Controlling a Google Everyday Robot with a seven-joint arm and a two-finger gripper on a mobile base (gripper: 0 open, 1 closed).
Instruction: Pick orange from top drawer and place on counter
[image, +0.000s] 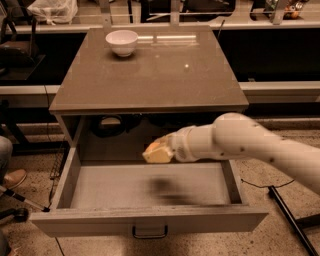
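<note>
Presently the drawer is seen standing wide open below the bench; its grey floor is bare, and a small dark handle is fixed at the middle of its front panel. A thick white arm is reached in from the right, over the right wall of the drawer; the tool at its end is held above the drawer floor, near the back and about at the middle of the width, clear of the floor. A blurred dark shadow is cast on the floor just in front of and below it. The tip of the tool is seen as a pale yellow-orange lump; the tool is pinching the orange. The orange is at the tool, over the drawer. On the bench a white bowl is set upright near the far left corner, well apart from the tool.
</note>
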